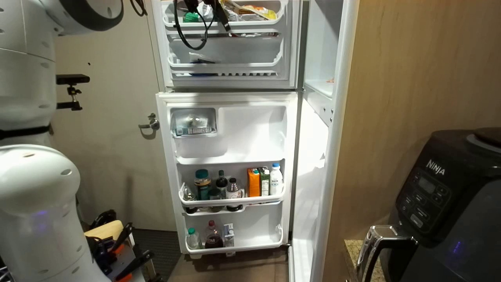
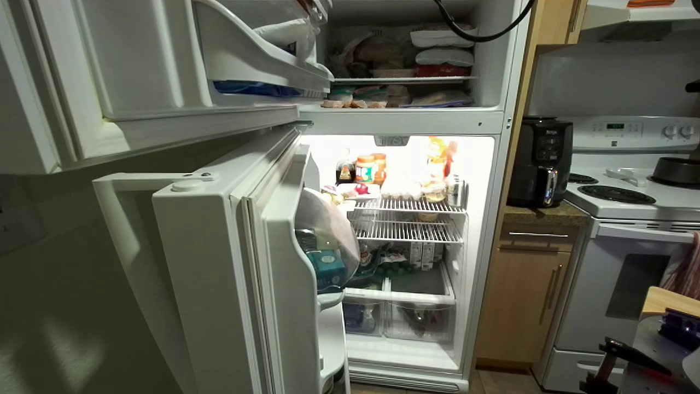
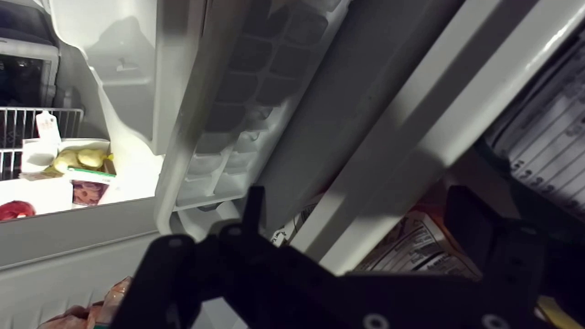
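- Nearest the camera, along the bottom of the wrist view: black, blunt, hard-looking fingers (image 3: 254, 212), spread wide apart, nothing pinched between.
- Just past them, slanting from upper right to bottom centre of that frame: long, straight, white plastic door-shelf rail (image 3: 406, 151), lined up with the gap between the fingers. Cannot tell whether touching.
- Likely part of the white, moulded plastic freezer door (image 1: 235, 83), at top centre in an exterior view; stiff, then, smooth, a little slippery, and apt to swing rather than lift.
- Best gripped on the plain middle span, squarely across the narrow width.
- Beyond the rail, lower right of centre in the wrist view: white, dark-printed, orange-edged packet (image 3: 422, 246), card or film, cannot tell which. Probably light and easily creased; better held gently near an edge.
- Left of the rail, upper centre: pale grey-white, moulded grid of shallow square pockets (image 3: 256, 91), plastic by the look. Probably rigid but thin-walled, perhaps brittle; safest taken along the long outer rim. Cannot tell whether loose or built in.
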You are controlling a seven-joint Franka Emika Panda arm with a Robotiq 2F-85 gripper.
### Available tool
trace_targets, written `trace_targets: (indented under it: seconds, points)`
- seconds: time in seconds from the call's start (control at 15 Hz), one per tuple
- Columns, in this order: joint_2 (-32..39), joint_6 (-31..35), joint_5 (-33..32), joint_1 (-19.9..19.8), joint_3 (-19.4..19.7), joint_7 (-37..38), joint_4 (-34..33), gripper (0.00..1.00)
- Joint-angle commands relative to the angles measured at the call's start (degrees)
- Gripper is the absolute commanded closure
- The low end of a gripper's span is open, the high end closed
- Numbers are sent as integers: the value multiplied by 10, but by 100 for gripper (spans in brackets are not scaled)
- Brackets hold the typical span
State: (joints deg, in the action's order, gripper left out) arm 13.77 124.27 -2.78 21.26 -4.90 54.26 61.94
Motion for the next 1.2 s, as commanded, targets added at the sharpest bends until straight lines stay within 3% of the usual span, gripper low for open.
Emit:
trace_targets:
  seconds: [0.0, 0.07, 0.13, 0.8, 0.93, 1.0, 1.07, 1.13]
  points:
    - [15, 7, -12, 3, 1, -6, -16, 0]
    - [16, 7, -12, 3, 1, -8, -17, 11]
    - [18, 7, -12, 3, 1, -10, -18, 27]
    - [36, 12, -10, 9, 1, -15, -48, 92]
    - [37, 10, -10, 9, 1, -15, -49, 88]
    - [38, 10, -11, 9, 1, -12, -50, 78]
    - [38, 8, -10, 9, 0, -16, -51, 42]
    - [38, 9, -11, 10, 1, -16, -51, 42]
